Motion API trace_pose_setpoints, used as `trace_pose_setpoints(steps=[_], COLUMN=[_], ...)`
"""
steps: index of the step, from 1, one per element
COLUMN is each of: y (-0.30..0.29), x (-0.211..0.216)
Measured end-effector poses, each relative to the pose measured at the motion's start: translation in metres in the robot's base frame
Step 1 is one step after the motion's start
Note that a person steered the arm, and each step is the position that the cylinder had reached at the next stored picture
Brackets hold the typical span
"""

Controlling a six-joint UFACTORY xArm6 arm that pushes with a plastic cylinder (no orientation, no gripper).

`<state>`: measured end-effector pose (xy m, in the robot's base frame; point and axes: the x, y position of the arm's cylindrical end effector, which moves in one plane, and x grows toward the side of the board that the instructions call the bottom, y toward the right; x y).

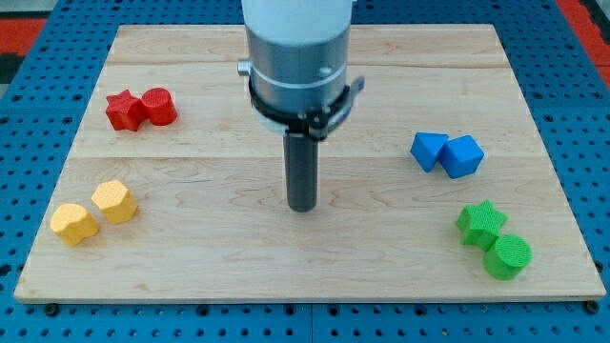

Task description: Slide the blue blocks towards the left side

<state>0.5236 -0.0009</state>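
Note:
Two blue blocks sit touching at the view's right: a blue block [429,151] on the left and a blue cube-like block [463,156] on the right. My tip [302,207] rests on the board near the middle, well to the left of both blue blocks and slightly lower. It touches no block.
A red star [123,110] and red cylinder [159,106] sit at upper left. Two yellow blocks [114,201] [73,224] lie at lower left. A green star [480,222] and green cylinder [507,256] lie at lower right. The wooden board [305,276] rests on blue pegboard.

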Motion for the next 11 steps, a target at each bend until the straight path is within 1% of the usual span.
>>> trace_pose_setpoints(steps=[1, 2, 3, 4, 5, 6, 8, 9, 10, 11], y=[0.097, 0.189, 0.244, 0.237, 0.194, 0.179, 0.179, 0.207, 0.206, 0.157], x=[-0.009, -0.027, -0.02, -0.044, -0.061, -0.069, -0.071, -0.086, -0.107, -0.103])
